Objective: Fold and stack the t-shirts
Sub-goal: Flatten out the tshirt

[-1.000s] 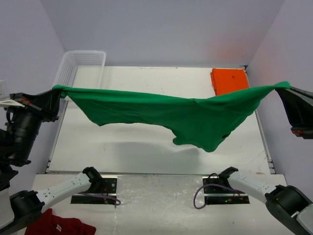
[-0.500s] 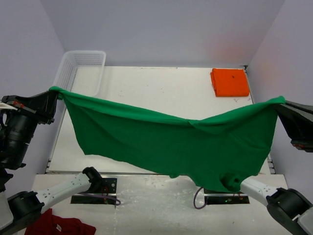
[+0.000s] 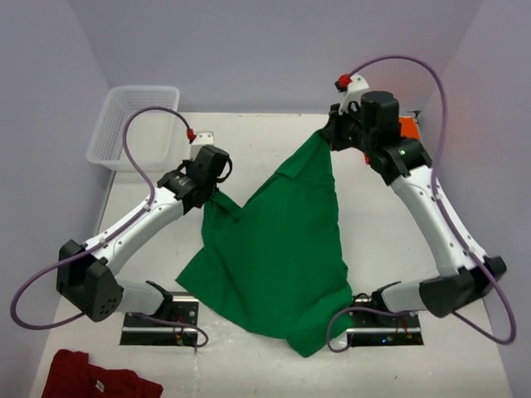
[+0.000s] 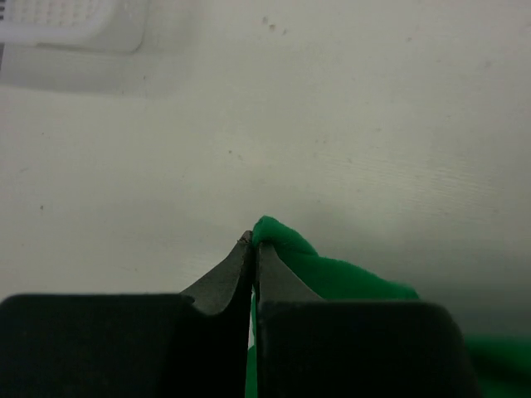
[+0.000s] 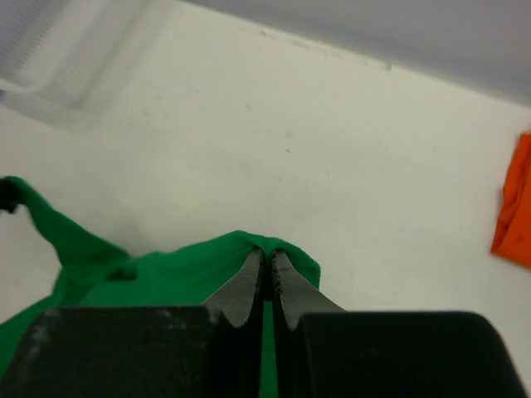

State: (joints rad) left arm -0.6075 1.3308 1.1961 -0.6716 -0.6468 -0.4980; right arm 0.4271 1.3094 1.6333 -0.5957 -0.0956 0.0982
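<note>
We see the green t-shirt (image 3: 274,249) strung between both arms above the white desk (image 3: 265,149). The left gripper (image 3: 209,193) is pinched tight on one edge of the cloth, left of the middle of the desk. The right gripper (image 3: 325,137) is clamped on another edge farther back and to the right. In each wrist view the two fingers meet on a fold of green fabric. From these two holds the shirt fans out towards the near edge, its lowest tip by the right arm's base. We cannot tell whether that tip touches the desk. The orange t-shirt (image 5: 514,211) lies folded at the far right corner, apart from the green one. A white basket (image 3: 133,124) sits at the far left, and a dark red garment (image 3: 91,383) lies by the left arm's base.
</note>
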